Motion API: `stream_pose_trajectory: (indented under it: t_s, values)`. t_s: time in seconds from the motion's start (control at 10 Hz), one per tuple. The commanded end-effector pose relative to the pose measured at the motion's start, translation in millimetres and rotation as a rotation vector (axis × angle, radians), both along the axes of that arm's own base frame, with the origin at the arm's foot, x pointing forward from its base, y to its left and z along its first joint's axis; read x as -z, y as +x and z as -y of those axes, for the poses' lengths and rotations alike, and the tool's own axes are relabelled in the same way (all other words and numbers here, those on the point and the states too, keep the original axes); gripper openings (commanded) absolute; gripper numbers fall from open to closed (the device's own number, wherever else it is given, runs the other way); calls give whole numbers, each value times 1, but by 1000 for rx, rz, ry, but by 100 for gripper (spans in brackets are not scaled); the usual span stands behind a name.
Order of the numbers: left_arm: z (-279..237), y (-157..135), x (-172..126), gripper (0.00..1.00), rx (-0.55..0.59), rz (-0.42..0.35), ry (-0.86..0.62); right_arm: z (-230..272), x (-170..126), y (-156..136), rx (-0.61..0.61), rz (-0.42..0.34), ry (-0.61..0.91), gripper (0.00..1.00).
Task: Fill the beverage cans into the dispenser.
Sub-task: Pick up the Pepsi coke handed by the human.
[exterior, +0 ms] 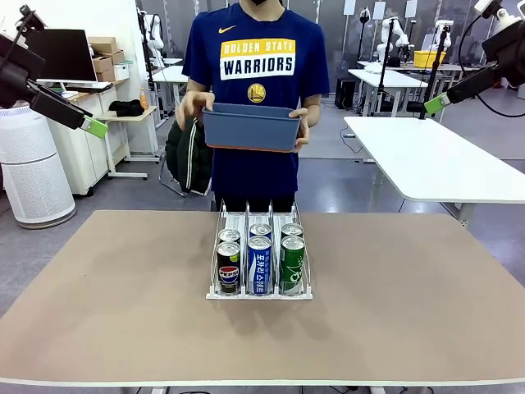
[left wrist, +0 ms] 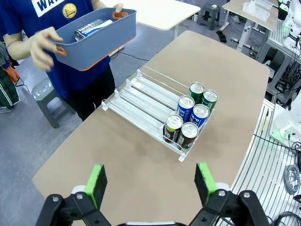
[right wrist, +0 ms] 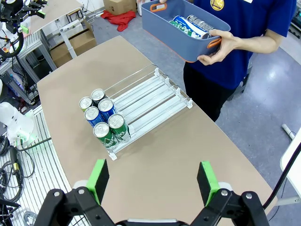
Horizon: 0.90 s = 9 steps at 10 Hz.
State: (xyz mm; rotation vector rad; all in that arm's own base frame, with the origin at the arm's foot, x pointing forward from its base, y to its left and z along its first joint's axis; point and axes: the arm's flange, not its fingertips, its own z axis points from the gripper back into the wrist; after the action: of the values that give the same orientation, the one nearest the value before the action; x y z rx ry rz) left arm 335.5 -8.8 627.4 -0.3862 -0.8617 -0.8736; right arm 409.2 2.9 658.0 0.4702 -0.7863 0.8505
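Observation:
The white wire dispenser point(exterior: 259, 215) lies mid-table with two cans in each lane at its near end: dark ones point(exterior: 229, 268) on the left, blue-and-white Pocari Sweat cans point(exterior: 259, 265) in the middle, green ones point(exterior: 292, 264) on the right. The same rack point(left wrist: 141, 101) and cans point(left wrist: 190, 115) appear in the left wrist view, and the rack point(right wrist: 150, 101) with cans point(right wrist: 104, 117) in the right wrist view. My left gripper point(left wrist: 149, 181) hangs open high above the table's left side. My right gripper point(right wrist: 153, 178) is open too, high on the right.
A person at the far edge holds a blue-grey bin point(exterior: 251, 128) with both hands; more cans point(right wrist: 190, 24) lie inside it. Bare brown tabletop point(exterior: 410, 295) surrounds the rack. Another white table point(exterior: 435, 160) stands behind on the right.

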Motion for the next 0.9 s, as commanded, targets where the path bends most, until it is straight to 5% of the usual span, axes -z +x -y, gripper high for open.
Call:
stream_pose_trajectory:
  t_s: [0.0,0.8]
  values:
    - [-1,-2,1,100,-2,-2,-7,0,2,3,-29,6,16,100]
    - [-1,-2,1,100,-2,-2,-7,0,2,3,-29,6,16,100]
